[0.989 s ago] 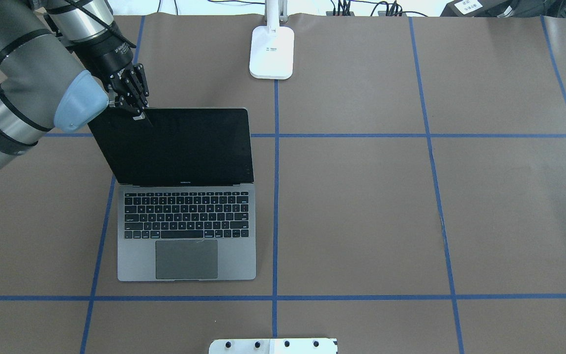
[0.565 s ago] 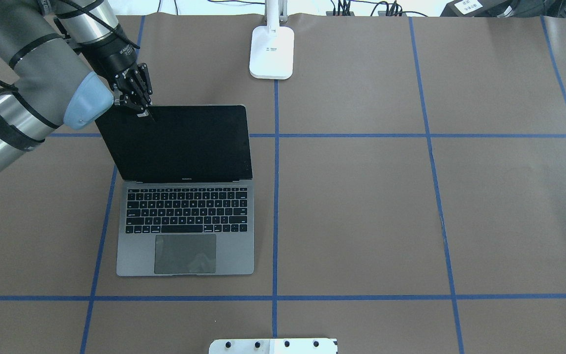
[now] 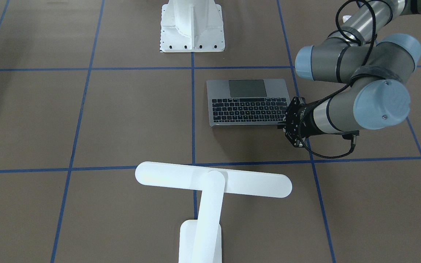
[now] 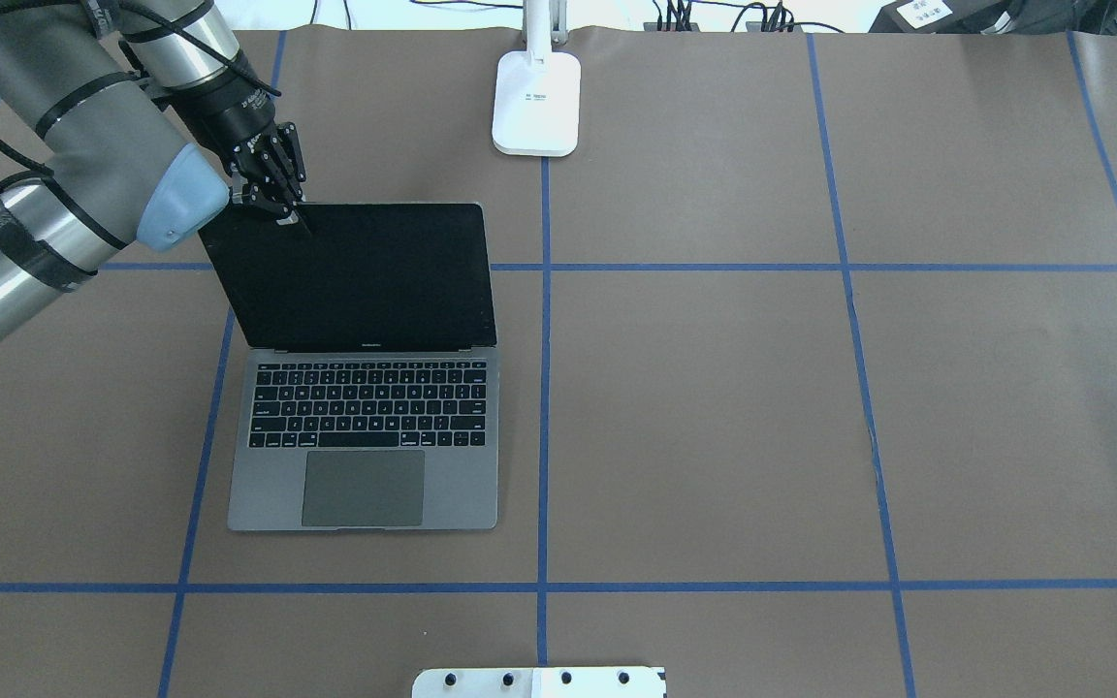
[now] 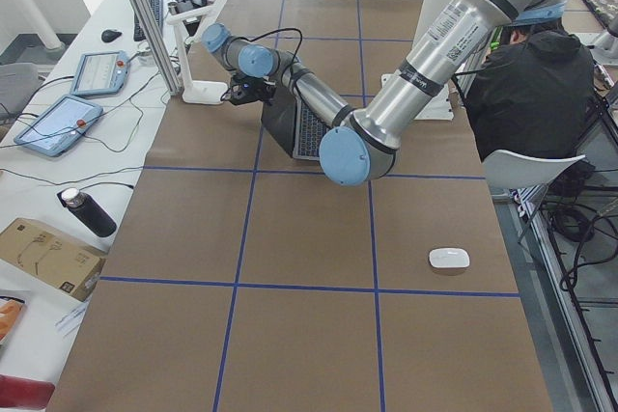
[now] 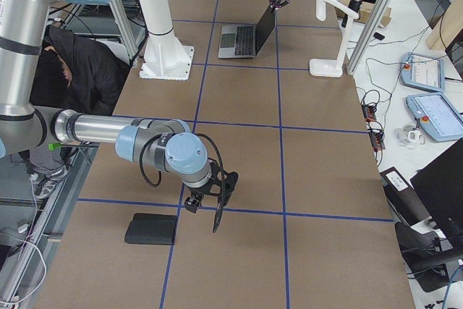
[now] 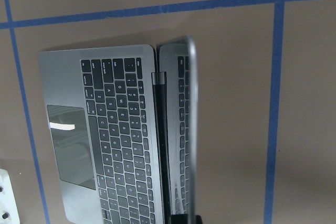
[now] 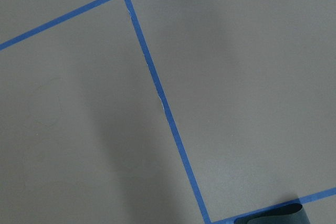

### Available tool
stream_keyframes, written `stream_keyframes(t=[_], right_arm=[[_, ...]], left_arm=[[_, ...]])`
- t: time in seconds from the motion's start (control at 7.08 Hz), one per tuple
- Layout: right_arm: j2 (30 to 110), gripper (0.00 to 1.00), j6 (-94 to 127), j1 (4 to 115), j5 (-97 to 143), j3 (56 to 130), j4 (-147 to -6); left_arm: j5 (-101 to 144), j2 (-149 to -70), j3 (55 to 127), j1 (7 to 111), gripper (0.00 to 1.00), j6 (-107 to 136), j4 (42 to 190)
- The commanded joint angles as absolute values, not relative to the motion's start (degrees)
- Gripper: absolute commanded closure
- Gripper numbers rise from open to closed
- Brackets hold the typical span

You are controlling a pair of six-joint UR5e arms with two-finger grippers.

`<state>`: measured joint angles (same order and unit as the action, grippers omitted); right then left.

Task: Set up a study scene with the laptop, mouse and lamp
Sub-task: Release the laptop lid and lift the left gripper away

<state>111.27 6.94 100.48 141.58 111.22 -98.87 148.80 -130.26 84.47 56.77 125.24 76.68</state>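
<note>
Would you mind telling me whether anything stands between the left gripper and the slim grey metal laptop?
Nothing visible does: the left gripper is closed on the upper corner of the open lid of the slim grey metal laptop.

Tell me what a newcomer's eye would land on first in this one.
The open laptop on the table's left half, with the left hand pinching a top corner of its dark screen. Next, the white lamp at the far edge, its bar head large in the front-facing view. The small mouse lies alone near the table's left end.
</note>
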Motion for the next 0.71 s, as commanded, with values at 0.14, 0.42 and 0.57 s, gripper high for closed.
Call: stream_keyframes(t=[0.14,0.42,0.57], right_arm=[[111.3,0.01,6.9,100.5,141.6,111.2,-98.9],[111.3,0.01,7.0,100.5,141.6,111.1,-98.9],[111.3,0.01,7.0,100.5,141.6,111.1,-98.9]], left_arm=[[148.8,-130.6,84.0,56.8,1.0,126.8,79.6],[148.7,-131.0,81.5,56.8,1.0,128.7,83.6],[148.7,-131.3,80.5,56.9,1.0,128.8,83.8]])
